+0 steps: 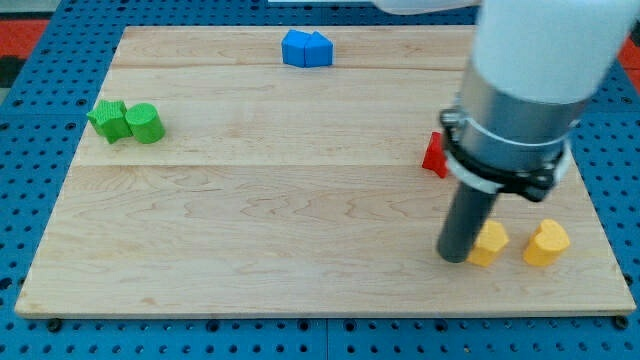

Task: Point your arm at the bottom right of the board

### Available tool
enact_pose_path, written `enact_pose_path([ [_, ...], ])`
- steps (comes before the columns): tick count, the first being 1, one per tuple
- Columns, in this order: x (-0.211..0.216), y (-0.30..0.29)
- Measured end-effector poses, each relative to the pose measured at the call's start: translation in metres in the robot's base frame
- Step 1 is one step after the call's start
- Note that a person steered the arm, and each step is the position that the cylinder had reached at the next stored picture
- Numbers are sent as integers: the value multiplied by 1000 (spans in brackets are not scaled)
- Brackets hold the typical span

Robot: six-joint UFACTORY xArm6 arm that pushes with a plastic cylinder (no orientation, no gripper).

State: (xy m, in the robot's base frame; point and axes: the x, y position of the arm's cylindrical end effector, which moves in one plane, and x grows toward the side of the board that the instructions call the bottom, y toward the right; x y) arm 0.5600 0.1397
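Observation:
My tip (455, 257) rests on the wooden board (300, 230) in its lower right part. It stands just left of a yellow block (491, 242), touching or nearly touching it. A second yellow block, heart-like in shape (546, 243), lies a little further right. A red block (435, 155) sits above my tip, partly hidden behind the arm's grey body (520, 110).
Two blue blocks (306, 48) sit together at the board's top middle. A green star-like block (108, 119) and a green cylinder (145, 123) sit together at the left. The board lies on a blue pegboard (30, 150).

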Motion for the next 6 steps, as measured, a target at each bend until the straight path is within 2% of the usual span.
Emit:
enact_pose_path([
  [3, 9, 26],
  [4, 35, 23],
  [5, 45, 72],
  [6, 41, 145],
])
